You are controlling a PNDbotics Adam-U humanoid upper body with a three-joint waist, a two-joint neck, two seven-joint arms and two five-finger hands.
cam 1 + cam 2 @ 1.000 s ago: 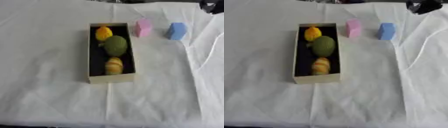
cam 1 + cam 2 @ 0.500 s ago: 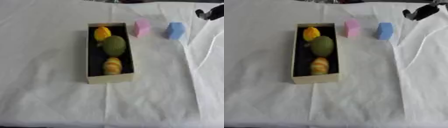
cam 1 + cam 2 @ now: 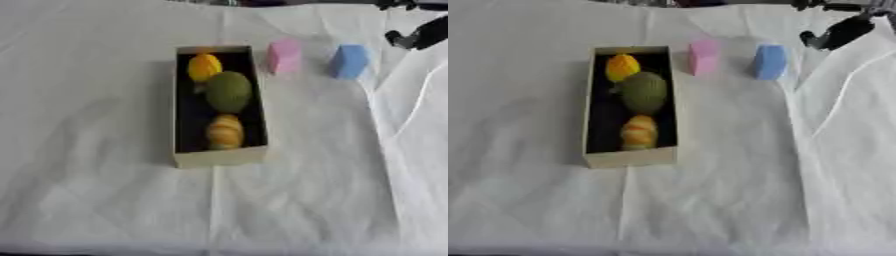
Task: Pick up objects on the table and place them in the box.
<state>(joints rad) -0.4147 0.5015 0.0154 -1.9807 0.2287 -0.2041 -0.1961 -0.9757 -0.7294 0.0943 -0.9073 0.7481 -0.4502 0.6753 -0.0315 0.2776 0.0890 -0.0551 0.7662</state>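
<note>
My right hand (image 3: 837, 34) reaches in from the upper right; I cannot tell how its fingers are set. The blue block (image 3: 770, 61) sits just beside it on the desk (image 3: 710, 200), right of the pink block (image 3: 703, 56) and box (image 3: 630, 157). It looks light and stiff; I'd pinch its flat sides.

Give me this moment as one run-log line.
right hand: upper right, nearing blue block, not touching | pink block: on table | box: three items inside | left hand: unseen
</note>
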